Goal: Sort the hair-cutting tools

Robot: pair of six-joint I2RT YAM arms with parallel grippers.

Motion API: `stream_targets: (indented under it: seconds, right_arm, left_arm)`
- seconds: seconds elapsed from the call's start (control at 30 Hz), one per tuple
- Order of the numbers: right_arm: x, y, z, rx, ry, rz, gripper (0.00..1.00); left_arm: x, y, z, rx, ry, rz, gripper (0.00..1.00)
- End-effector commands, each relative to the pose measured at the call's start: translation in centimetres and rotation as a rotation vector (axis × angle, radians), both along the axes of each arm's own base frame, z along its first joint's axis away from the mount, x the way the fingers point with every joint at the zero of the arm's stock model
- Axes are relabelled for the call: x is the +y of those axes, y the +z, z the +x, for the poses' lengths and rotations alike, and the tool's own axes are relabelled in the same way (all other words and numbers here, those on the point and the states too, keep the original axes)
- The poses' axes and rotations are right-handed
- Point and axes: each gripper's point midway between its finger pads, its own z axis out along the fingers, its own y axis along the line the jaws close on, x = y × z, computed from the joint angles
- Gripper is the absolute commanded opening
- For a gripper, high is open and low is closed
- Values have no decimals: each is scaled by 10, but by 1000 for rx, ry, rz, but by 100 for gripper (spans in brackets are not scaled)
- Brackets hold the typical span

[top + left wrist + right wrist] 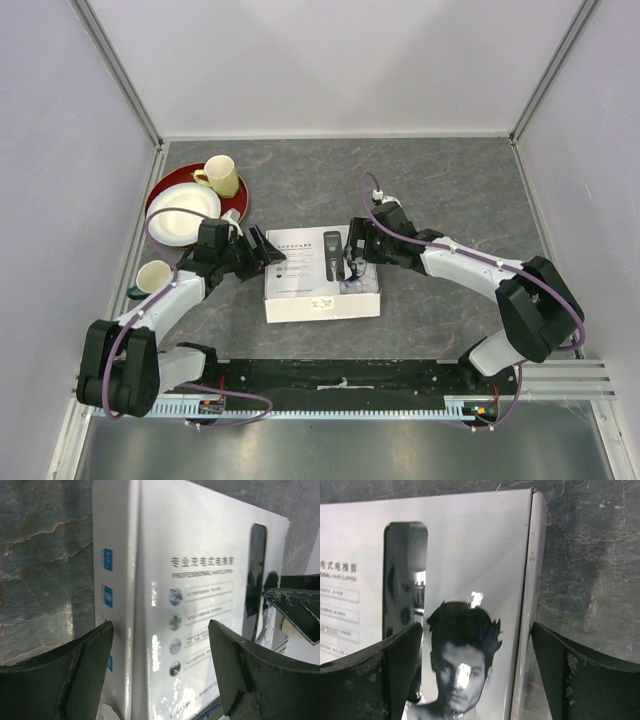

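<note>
- A closed white box (pixel 322 280) lies flat in the middle of the grey, stone-patterned tabletop (pixel 450 190), between my two arms.
- I judge that the task's tools are inside it. Only the dark clipper (pixel 331 254) shows, through a tall cut-out window (pixel 405 570) in the lid. No combs, cord or brush are in sight.
- My left pincer (pixel 160 672) is open, with its fingers spread either side of the box's left edge and gripping nothing.
- My right pincer (pixel 475 672) is open too, straddling the box's right edge beside a printed picture of a dark-haired man (pixel 462 670).
- Step in hand, as I read it: pressing the box's lid shut, at the end of the sorting. Nothing has been left out.
- The next move calls for both pincers to press the lid shut at its front edge. The glossy card looks slippery, so I would press at that edge.
- The lid reads "PROFESSIONAL HAIR CLIPPER" under a line of Chinese characters. Below that are four small icons with text too small to read. I can make out no brand name.
- At the left stand plates (pixel 180 218) and a yellow cup (pixel 222 176), which are not part of the job.
</note>
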Motion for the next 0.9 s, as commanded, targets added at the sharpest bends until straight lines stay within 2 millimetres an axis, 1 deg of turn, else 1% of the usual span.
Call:
stream_targets:
  seconds: [0.0,0.03,0.07,0.1,0.13,0.17,0.23,0.27,0.33,0.37,0.4,0.47,0.53,0.57,0.6,0.67,0.7,0.73,0.8,0.83,0.87]
  right_arm:
    - [-9,50,8,-143,-52,-2,98]
    - [-15,55,8,-164,-69,-14,98]
    - [-21,62,4,-187,-69,-17,98]
    - [-26,64,0,-188,-68,-26,98]
    - [-29,65,-4,-190,-63,-29,98]
    - [-33,67,-12,-197,-52,-27,98]
    - [-36,64,-23,-181,-27,-21,98]
    - [-37,60,-33,-166,-5,-6,98]
    - [-37,53,-45,-135,19,7,98]
    - [-38,48,-54,-116,37,21,98]
    - [-38,46,-59,-103,42,28,98]
    - [-41,40,-69,-88,52,39,98]
    - [-38,38,-78,-66,68,67,98]
    - [-39,33,-82,-53,74,68,98]
    - [-37,32,-85,-41,77,89,97]
    - [-36,24,-91,-16,88,96,96]
    - [-31,24,-93,-7,100,122,95]
    - [-31,19,-96,7,100,125,94]
    - [-24,20,-98,23,108,168,93]
    - [-23,18,-100,37,108,179,91]
    - [-21,18,-101,43,112,190,89]
  left_arm:
    - [8,41,13,-140,-6,86,85]
    - [13,39,7,-113,-6,110,86]
    - [14,44,4,-124,-14,124,89]
    - [15,49,3,-131,-14,130,90]
    - [18,49,-2,-119,-13,139,91]
    - [19,56,-5,-141,-8,141,93]
    - [22,55,-13,-145,-3,145,95]
    - [22,55,-20,-153,-4,132,95]
    - [16,54,-31,-151,-30,97,95]
    - [15,46,-39,-121,-30,79,95]
    - [11,50,-46,-132,-46,52,94]
    - [11,43,-56,-106,-39,37,92]
    - [12,45,-63,-113,-32,31,90]
    - [10,44,-66,-106,-28,21,89]
    - [9,46,-67,-109,-27,13,88]
    - [9,46,-69,-103,-18,4,86]
    - [8,45,-70,-100,-22,2,85]
    - [8,41,-71,-85,-21,2,84]
    - [5,38,-74,-60,-36,-11,80]
    - [3,37,-75,-42,-33,-24,76]
    - [-1,37,-79,-26,-50,-44,74]
